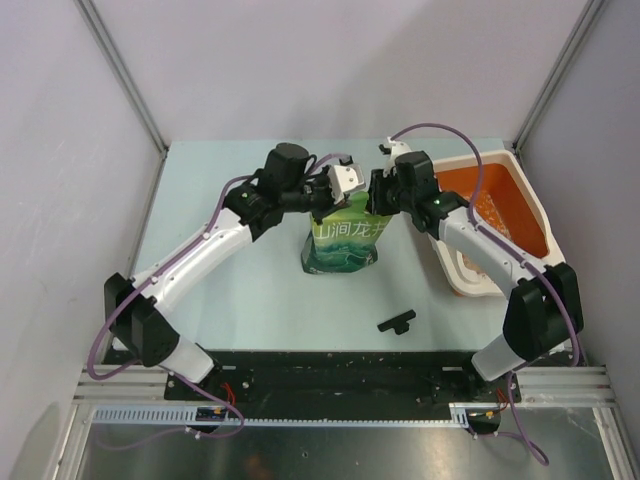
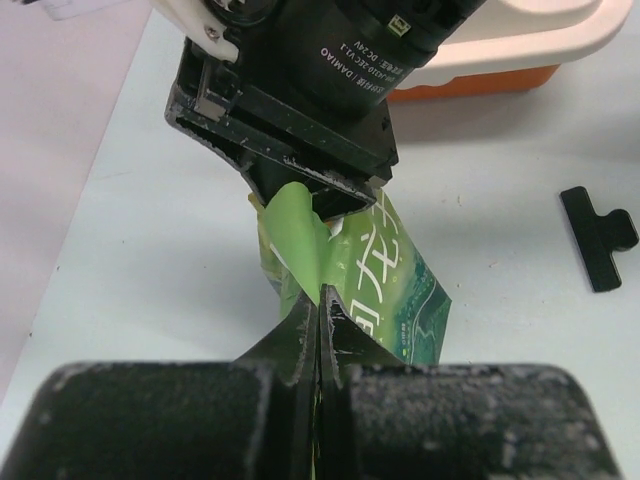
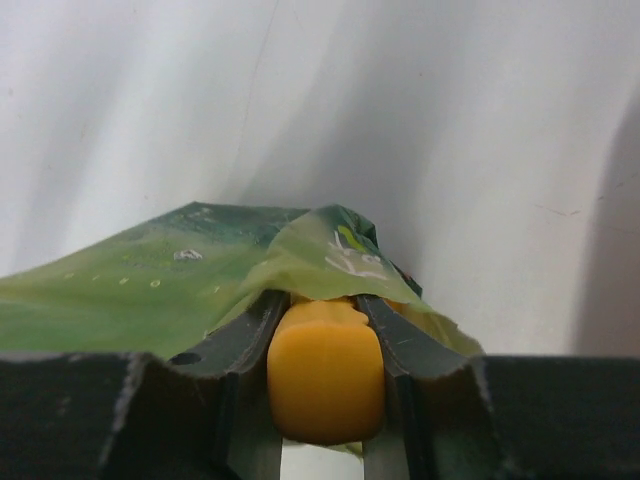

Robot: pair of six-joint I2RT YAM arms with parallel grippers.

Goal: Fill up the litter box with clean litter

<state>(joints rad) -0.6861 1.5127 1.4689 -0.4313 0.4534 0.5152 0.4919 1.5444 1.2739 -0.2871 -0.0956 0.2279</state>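
Worktop (image 1: 260, 300) view: I read left claw (image 2: 318, 302) pressed together on the bag (image 2: 395, 290), right claw (image 3: 320, 305) pinching an orange handle (image 3: 325, 380); litter box (image 1: 468, 283) stands at far right.

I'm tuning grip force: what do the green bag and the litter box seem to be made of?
The green bag: likely thin, glossy plastic film; its pinched top creases and folds. The litter box: apparently rigid moulded plastic, smooth white rim, orange inside.

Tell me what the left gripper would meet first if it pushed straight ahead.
Past the green bag the left gripper pinches, probably the right gripper, facing it close ahead on the same bag; depth is unclear.
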